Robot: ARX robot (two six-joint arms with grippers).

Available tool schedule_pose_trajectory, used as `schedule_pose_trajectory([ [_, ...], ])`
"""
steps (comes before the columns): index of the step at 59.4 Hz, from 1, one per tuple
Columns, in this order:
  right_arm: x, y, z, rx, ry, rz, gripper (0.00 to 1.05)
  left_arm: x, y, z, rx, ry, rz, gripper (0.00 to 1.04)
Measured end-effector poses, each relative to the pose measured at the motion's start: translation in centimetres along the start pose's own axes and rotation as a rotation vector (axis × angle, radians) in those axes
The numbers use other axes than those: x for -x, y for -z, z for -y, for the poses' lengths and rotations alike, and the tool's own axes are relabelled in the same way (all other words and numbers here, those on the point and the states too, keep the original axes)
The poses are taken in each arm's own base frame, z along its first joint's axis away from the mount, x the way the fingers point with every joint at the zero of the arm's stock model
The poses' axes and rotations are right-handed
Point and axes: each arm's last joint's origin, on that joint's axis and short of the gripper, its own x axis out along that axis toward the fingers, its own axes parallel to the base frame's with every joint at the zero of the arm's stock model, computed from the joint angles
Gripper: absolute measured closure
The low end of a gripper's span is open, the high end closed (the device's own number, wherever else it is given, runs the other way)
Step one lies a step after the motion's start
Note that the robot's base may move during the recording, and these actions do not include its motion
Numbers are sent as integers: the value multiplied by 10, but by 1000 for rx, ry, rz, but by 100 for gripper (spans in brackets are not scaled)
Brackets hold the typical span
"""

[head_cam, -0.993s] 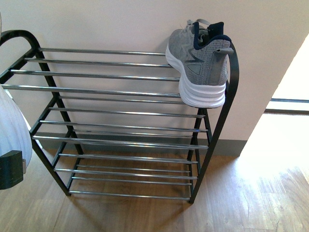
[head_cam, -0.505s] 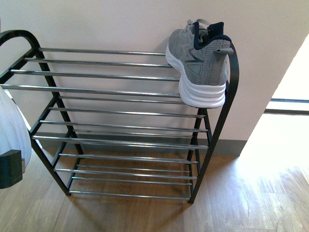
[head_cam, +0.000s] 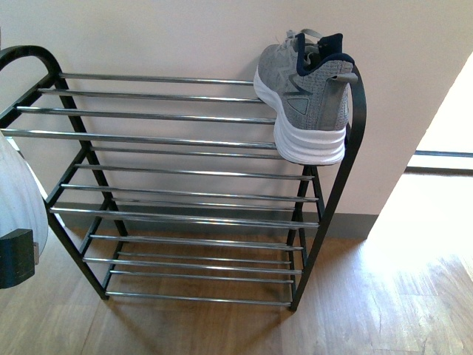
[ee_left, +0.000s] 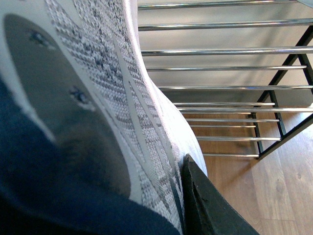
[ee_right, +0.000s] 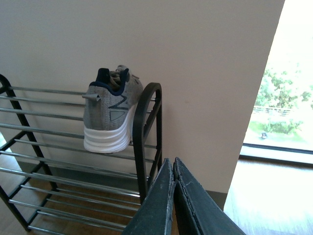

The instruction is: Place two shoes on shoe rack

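Shoe rack point(head_cam: 185, 141) top: sneaker point(head_cam: 307, 96) toe wallward

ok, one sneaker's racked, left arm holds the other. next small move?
Probably move the left gripper with its held sneaker right, over the bare top rods of the shoe rack beside the placed sneaker. It's left of the rack, off the rods; right gripper shut, empty.

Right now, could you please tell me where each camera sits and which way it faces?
Front: on the body, facing the rack and racked shoe; held shoe and black left-arm part at left edge.
Left wrist: close against the held shoe, rack beyond; one finger shows.
Right wrist: off the rack's right end, facing the racked shoe; shut right pincer shows.
Front and right wrist share the racked shoe.
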Motion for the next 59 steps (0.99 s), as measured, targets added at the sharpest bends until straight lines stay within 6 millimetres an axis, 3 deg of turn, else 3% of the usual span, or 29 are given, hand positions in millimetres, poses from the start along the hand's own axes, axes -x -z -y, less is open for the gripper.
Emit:
schedule_pose_trajectory([
  [38, 20, 3, 0, 0, 2, -8, 103, 0, 0, 0, 1, -1, 1, 102],
  [59, 20, 3, 0, 0, 1, -5, 103, 0, 0, 0, 0, 2, -1, 102],
])
